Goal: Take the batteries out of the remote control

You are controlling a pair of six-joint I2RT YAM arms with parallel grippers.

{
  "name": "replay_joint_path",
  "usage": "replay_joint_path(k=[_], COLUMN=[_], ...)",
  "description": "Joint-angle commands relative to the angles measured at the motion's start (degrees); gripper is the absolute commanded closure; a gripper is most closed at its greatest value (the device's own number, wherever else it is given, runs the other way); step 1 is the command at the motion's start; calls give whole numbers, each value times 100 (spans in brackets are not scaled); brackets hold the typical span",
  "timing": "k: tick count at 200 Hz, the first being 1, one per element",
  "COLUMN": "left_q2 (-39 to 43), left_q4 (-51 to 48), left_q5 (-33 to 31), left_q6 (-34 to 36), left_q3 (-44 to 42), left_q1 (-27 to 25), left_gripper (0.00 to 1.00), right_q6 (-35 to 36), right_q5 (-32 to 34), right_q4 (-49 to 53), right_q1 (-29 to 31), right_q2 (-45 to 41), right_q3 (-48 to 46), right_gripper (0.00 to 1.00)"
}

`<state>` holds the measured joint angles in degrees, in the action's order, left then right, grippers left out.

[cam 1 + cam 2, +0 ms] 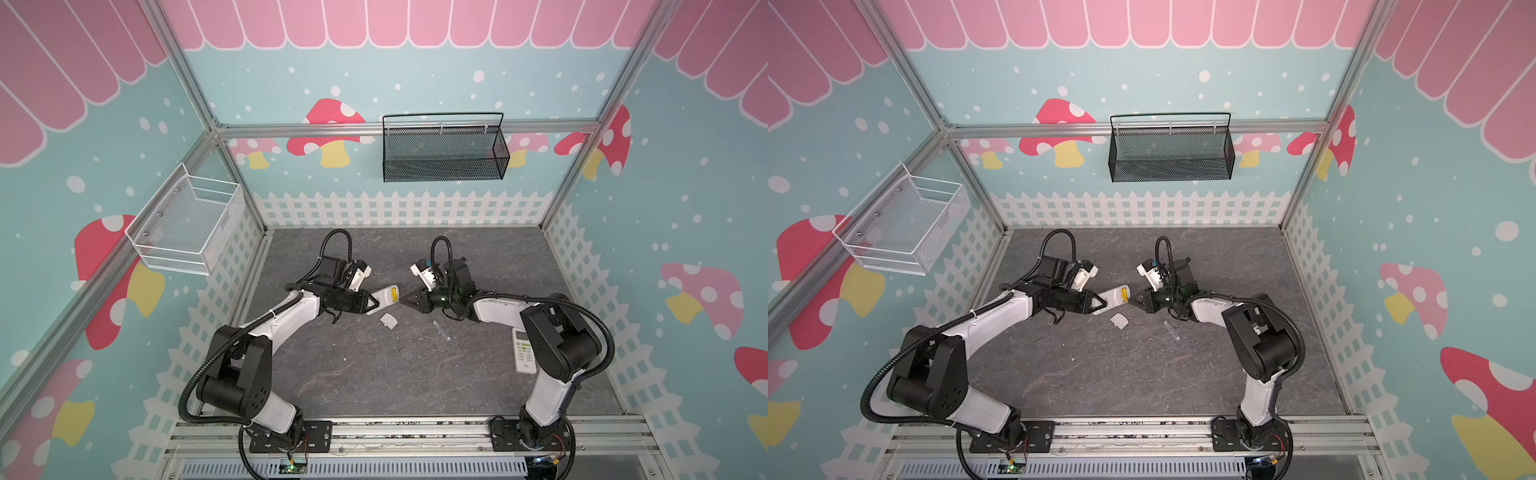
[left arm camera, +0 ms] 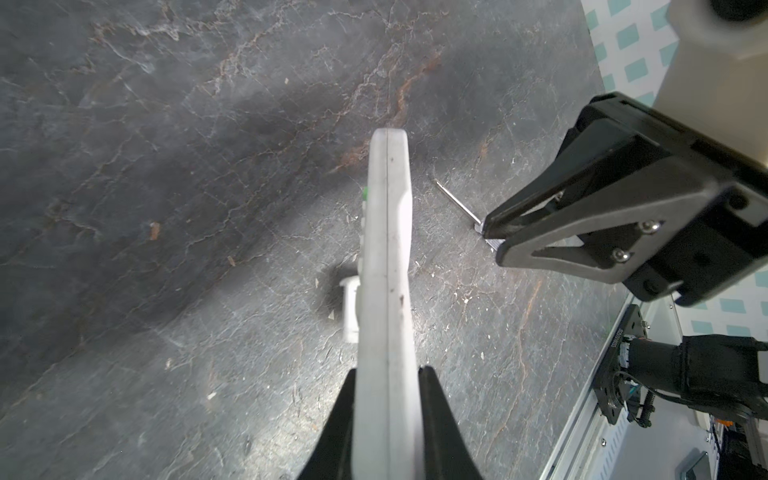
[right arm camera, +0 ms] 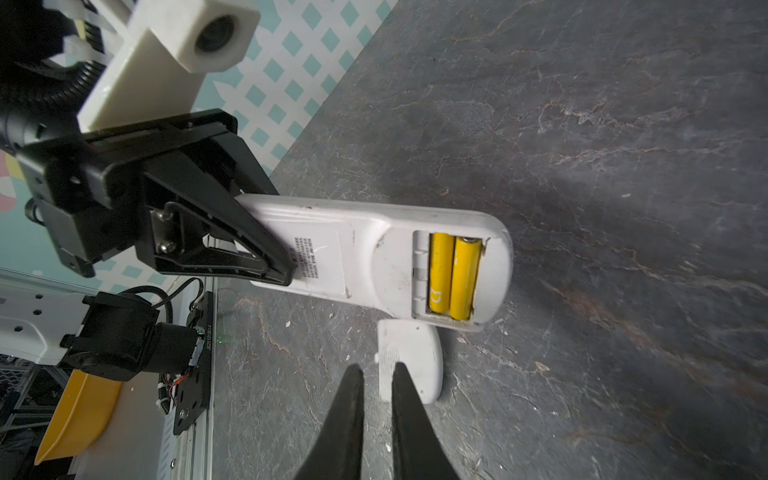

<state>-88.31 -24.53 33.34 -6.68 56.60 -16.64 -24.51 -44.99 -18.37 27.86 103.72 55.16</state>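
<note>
**While the left gripper (image 3: 286, 266) clamps the remote control (image 3: 365, 257), both batteries (image 3: 453, 276) sit in its open bay**

Because the back of the remote control faces the right wrist camera, the open compartment at its right-hand end shows clearly there. Two bright yellow batteries lie in it side by side. In both top views they appear as a yellow patch at that end, near the middle of the table (image 1: 374, 382). The left gripper's fingers are clamped on the opposite end, one on the printed back and one on the button face. The right gripper (image 3: 377, 368) hovers just right of the battery end without touching it. Its fingers are drawn close together and hold nothing. A white battery cover (image 1: 388, 321) lies flat on the table just near of the remote control. Farther right lies a clear-handled screwdriver (image 1: 441, 330), close to the right gripper. A second remote (image 1: 523, 351) rests at the right, partly hidden behind the right arm.
</note>
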Motion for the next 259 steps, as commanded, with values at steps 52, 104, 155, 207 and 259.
replay_joint_path(k=[52, 104, 155, 207, 259], left_q2=[-132, -393, -965, -1782, -2265], left_q4=[53, -8, -518, -1163, -1585], left_q5=[445, 540, 520, 1097, 1104], left_q6=[46, -82, 377, 410, 640], left_q3=[234, 408, 1092, 1945, 2312], left_q1=[-100, -392, -322, -20, 64], left_gripper=[100, 100, 100, 99, 92], right_q6=[339, 34, 8, 8, 51], right_q5=[1922, 3613, 3998, 4105, 4299], right_q4=[1632, 2821, 2915, 2865, 2808], right_q1=[44, 419, 637, 639, 639], right_q2=[-1133, -2186, -1937, -1581, -1445], right_q3=[-428, -1115, -1280, -1452, -1529], right_gripper=[76, 62, 60, 61, 65])
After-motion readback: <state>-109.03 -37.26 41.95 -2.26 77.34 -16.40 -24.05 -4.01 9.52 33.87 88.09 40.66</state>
